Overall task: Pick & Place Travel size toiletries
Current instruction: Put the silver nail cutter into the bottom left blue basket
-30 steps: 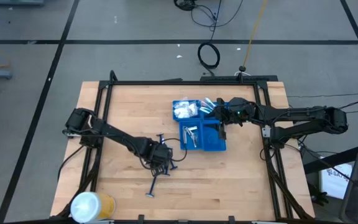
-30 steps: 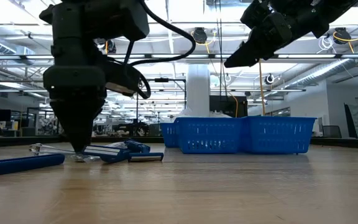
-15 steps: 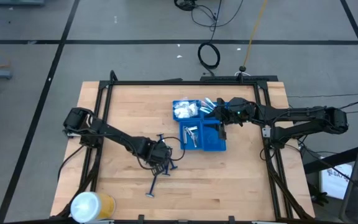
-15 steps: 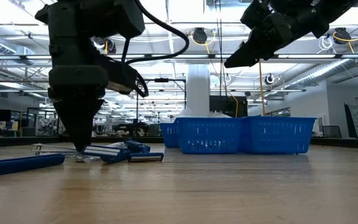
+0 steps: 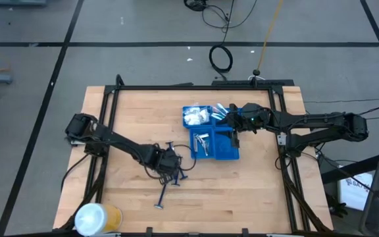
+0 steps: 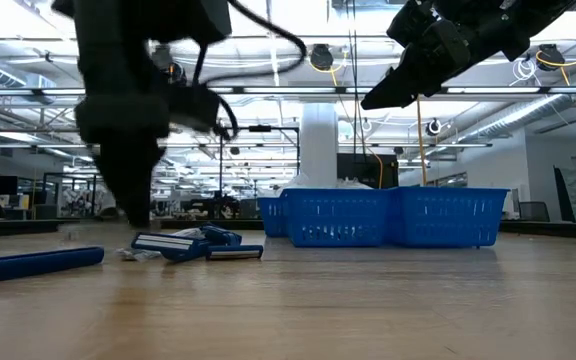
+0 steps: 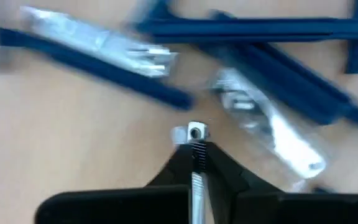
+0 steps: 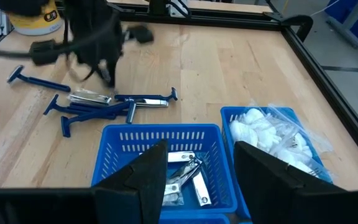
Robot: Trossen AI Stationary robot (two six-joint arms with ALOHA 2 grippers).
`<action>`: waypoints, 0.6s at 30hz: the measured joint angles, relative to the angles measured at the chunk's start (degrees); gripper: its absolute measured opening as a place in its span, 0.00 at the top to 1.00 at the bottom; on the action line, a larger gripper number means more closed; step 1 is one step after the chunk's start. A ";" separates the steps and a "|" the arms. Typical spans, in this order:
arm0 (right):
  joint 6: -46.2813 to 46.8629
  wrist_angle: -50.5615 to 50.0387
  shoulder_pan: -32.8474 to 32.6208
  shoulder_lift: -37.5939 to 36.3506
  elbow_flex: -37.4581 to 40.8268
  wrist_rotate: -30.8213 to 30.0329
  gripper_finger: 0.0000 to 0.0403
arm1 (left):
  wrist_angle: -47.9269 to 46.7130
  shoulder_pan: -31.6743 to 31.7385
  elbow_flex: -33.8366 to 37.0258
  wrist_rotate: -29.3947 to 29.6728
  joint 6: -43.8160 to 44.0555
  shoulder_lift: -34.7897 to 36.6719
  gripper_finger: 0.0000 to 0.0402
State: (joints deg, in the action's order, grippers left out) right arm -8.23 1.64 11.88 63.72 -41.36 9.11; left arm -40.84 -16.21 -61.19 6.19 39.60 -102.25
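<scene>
Wood table [image 5: 242,191]: left gripper [image 7: 194,144] pinching probably nail clipper [image 7: 193,132].

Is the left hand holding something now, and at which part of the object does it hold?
The left hand is shut on a small silver metal piece, pinched at its end between the fingertips. What the piece is cannot be told. The right hand holds nothing.

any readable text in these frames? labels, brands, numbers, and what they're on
No text can be read for certain.
Box on the floor beside the table: dark print, too blurred to read.
White-and-yellow roll: dark marks on the yellow part, too small to read.
Blue tray, razors, packets: no print visible.
</scene>
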 joint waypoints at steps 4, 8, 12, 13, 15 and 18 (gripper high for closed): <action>-0.04 0.01 0.00 0.00 -0.01 0.01 0.58 | 0.43 -0.67 -1.35 6.12 -0.88 4.53 1.00; -0.01 0.04 0.01 0.00 -0.01 -0.01 0.58 | 2.59 -1.49 -1.95 11.74 -2.81 8.12 1.00; 0.00 0.29 0.00 0.00 0.00 -0.01 0.58 | 10.74 -0.88 -1.99 16.92 -9.28 9.11 1.00; 0.02 0.30 0.00 0.00 0.01 -0.01 0.58 | 13.21 -0.43 -1.99 17.20 -11.51 9.22 1.00; 0.24 0.28 0.00 0.00 -0.01 0.01 0.58 | 18.86 0.60 -2.03 16.63 -16.25 9.13 1.00; 0.27 0.28 0.00 0.00 0.01 -0.01 0.58 | 25.41 2.48 -2.04 16.30 -22.08 9.13 1.00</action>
State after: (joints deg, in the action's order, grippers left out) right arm -7.96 1.91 11.88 63.72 -41.35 9.10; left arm -15.43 -13.73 -63.23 22.50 17.52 -93.12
